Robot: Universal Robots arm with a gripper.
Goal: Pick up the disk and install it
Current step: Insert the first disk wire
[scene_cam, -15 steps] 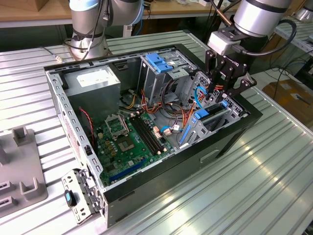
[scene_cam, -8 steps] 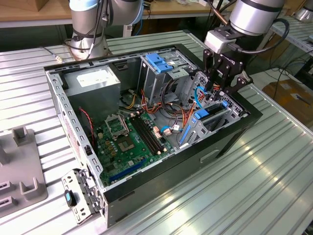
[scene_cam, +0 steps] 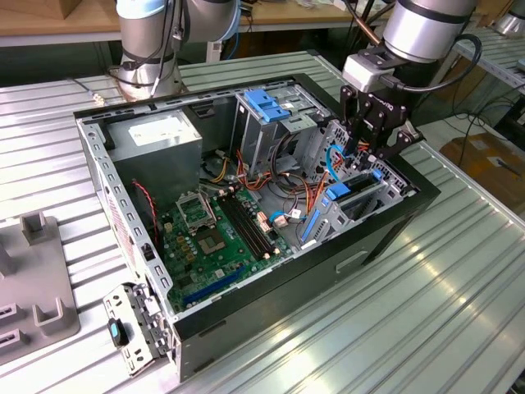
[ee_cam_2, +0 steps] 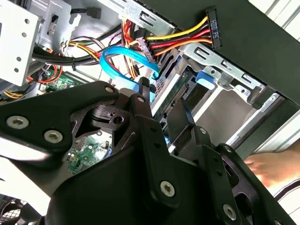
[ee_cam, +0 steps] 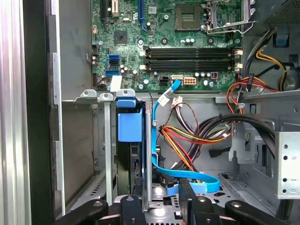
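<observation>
An opened computer case [scene_cam: 271,324] lies on its side on the ribbed metal bench [scene_cam: 459,271], its green motherboard [scene_cam: 217,230] facing up in the middle of the exterior view. The arm comes in from the upper right of that frame, and its gripper [scene_cam: 374,154] reaches down into the drive bay [scene_cam: 365,201] at the case's end on the exterior view's right. The disk [ee_cam: 128,125] stands on edge inside this bay, slid between the bay's metal walls. In the first wrist view its bright blue carrier frame sits at the end nearest the motherboard, and the dark body of the drive runs back from there toward the gripper. The fingers [ee_cam: 186,194] are spread apart rather than pinched together. In the first wrist view one sits over the disk's near end and the other on the far side of a thin metal bay wall, with a looped light-blue data cable [ee_cam: 187,178] in the gap between them. Whether a fingertip actually touches the disk cannot be told. A bundle of red, yellow and black wires [ee_cam: 187,138] runs just beside the bay. Toward the upper left of the exterior view, a grey power supply box with a white label [scene_cam: 156,135] sits in the case's far corner. A second drive cage with a blue top [scene_cam: 271,107] stands upright between it and the gripper.
</observation>
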